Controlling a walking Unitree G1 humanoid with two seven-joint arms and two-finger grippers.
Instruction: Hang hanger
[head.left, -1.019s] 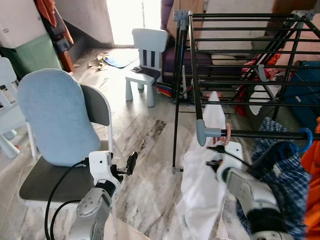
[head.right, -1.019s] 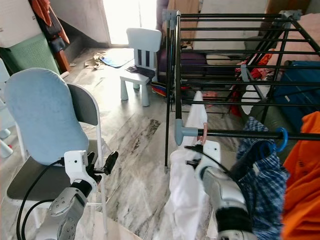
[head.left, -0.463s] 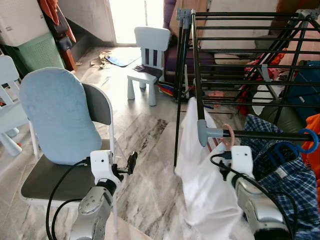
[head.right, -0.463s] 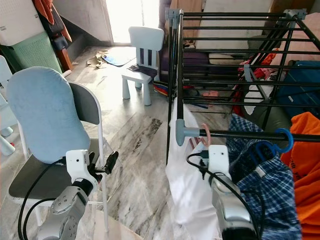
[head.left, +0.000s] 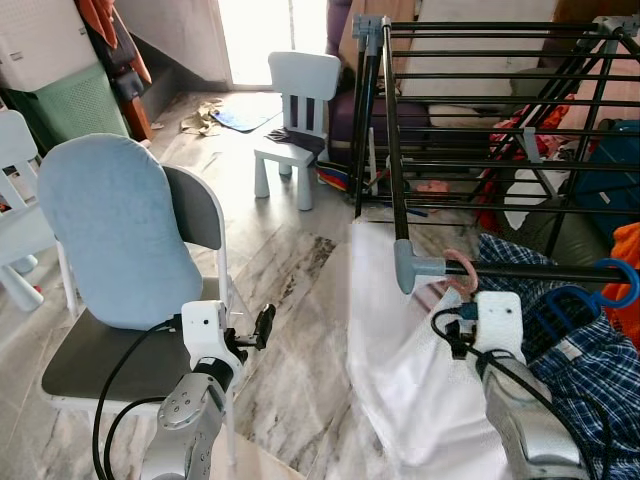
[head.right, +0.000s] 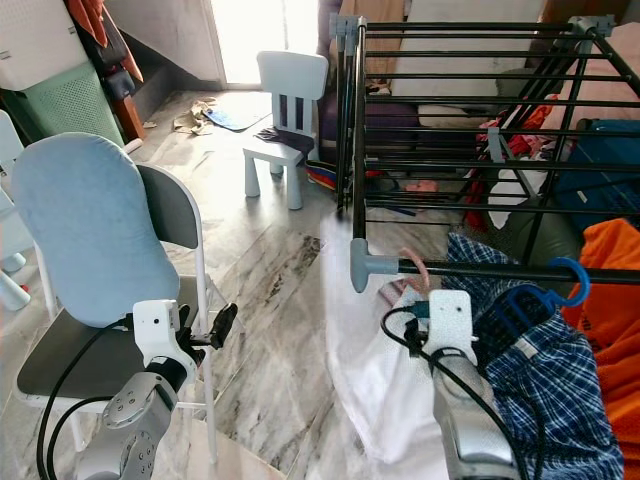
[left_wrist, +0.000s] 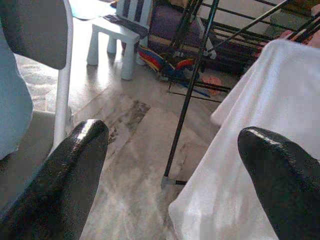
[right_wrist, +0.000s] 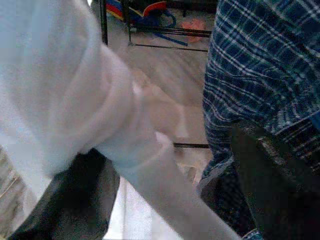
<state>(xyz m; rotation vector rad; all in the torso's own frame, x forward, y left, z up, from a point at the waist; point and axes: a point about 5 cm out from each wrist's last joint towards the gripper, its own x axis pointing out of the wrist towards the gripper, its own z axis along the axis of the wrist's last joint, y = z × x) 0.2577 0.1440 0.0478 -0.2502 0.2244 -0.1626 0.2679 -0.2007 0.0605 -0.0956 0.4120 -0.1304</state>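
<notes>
Pink hanger hook (head.left: 462, 268) over the black rail (head.left: 540, 268) of the drying rack (head.left: 387, 120), white shirt (head.left: 410, 370) draped below it at 5 o'clock. Right tool (right_wrist: 170, 185) spread wide around the white cloth, beside the plaid shirt (right_wrist: 260, 65). Left tool (left_wrist: 170, 170) released, low by the chair (head.left: 115, 240) at 8 o'clock.

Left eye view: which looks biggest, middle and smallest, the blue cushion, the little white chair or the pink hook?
1. Blue cushion, biggest, though it is also nearer the camera than the little white chair.
2. Little white chair, farther away, so it may only look smaller.
3. Pink hook on the rail, smallest.
</notes>
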